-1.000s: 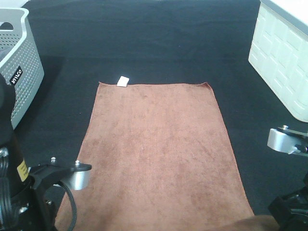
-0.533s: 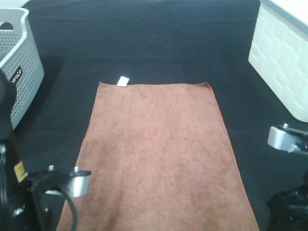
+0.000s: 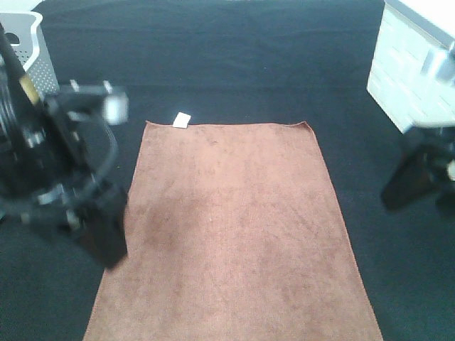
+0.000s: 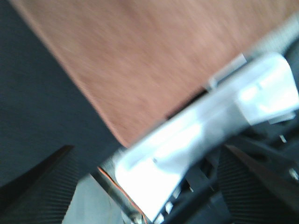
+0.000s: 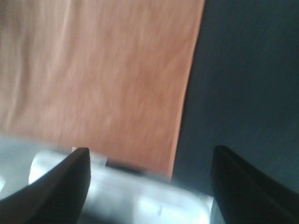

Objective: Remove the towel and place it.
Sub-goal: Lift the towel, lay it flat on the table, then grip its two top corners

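The brown towel [image 3: 234, 227] lies flat on the black table, its white tag [image 3: 182, 119] at the far left corner. My left gripper [image 3: 105, 238] hangs, blurred, over the towel's left edge. In the left wrist view its dark fingers [image 4: 37, 179] stand wide apart with nothing between them, above the towel's edge [image 4: 140, 60]. My right gripper [image 3: 407, 183] is right of the towel over bare table. In the right wrist view its fingers [image 5: 60, 186] are wide apart and empty, with the towel's edge [image 5: 103, 79] beyond them.
A grey perforated basket [image 3: 37, 50] stands at the far left. A white panelled box [image 3: 402, 67] stands at the far right. Blurred silver arm parts [image 4: 201, 126] cross both wrist views.
Both arms have swung up and forward from the near edge to the sides of the towel, blurred by motion. The towel's near right part, raised before, now lies flat; the rest has not moved.
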Tool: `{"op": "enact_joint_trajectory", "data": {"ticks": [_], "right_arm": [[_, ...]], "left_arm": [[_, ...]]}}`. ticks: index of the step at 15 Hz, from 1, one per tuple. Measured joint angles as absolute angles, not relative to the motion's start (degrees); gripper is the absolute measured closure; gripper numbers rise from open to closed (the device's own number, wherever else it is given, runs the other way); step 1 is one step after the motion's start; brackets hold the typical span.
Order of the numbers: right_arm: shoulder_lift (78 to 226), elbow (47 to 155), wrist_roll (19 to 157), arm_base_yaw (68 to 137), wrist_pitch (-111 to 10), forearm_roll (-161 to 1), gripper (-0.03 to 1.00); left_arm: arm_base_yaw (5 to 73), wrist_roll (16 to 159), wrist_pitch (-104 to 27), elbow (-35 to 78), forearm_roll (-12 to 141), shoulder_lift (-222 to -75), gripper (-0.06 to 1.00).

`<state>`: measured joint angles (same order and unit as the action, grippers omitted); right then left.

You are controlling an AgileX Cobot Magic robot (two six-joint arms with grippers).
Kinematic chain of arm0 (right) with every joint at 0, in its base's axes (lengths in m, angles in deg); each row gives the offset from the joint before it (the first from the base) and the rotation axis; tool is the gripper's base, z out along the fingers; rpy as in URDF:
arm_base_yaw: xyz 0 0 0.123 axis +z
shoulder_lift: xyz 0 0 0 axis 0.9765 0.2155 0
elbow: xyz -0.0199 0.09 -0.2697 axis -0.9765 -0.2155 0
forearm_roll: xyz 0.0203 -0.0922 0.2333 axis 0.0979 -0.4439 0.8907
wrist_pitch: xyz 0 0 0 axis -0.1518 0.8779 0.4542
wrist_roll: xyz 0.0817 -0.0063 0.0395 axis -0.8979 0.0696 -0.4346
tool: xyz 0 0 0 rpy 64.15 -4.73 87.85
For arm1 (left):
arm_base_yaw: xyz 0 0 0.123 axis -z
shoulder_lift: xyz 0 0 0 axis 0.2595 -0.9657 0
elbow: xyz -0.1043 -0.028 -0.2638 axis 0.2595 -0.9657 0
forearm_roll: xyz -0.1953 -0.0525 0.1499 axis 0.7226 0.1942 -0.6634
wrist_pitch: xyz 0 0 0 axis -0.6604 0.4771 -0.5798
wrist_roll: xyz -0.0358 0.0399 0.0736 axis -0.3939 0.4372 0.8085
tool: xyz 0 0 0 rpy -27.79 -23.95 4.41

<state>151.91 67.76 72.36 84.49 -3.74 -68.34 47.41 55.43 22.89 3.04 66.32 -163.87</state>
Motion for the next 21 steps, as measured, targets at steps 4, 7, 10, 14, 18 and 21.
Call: {"op": "enact_joint_trajectory", "data": {"ticks": [4, 7, 10, 14, 18, 21], "right_arm": [[152.7, 70.3, 71.7, 84.1, -7.6, -64.5, 0.28], [158.5, 73.8, 71.4, 84.1, -9.6, -64.9, 0.28], [170.0, 84.5, 71.4, 84.1, -10.1, -65.9, 0.29], [184.0, 100.2, 71.8, 84.0, -6.4, -66.1, 0.29], [198.5, 116.8, 75.0, 83.7, -0.9, -66.5, 0.29], [206.5, 125.7, 76.4, 83.7, 0.0, -66.5, 0.29]], "left_arm": [[40.5, 55.5, 21.9, 4.6, 63.6, -165.2, 0.17], [35.7, 57.5, 21.2, 8.9, 63.4, -170.3, 0.17], [33.5, 59.5, 20.7, 19.3, 62.8, -178.4, 0.17], [33.3, 59.1, 21.2, 31.5, 61.4, -187.7, 0.17], [27.6, 59.1, 23.4, 43.2, 65.5, -199.5, 0.17], [23.2, 62.3, 22.5, 51.5, 69.4, -208.9, 0.17]]}}
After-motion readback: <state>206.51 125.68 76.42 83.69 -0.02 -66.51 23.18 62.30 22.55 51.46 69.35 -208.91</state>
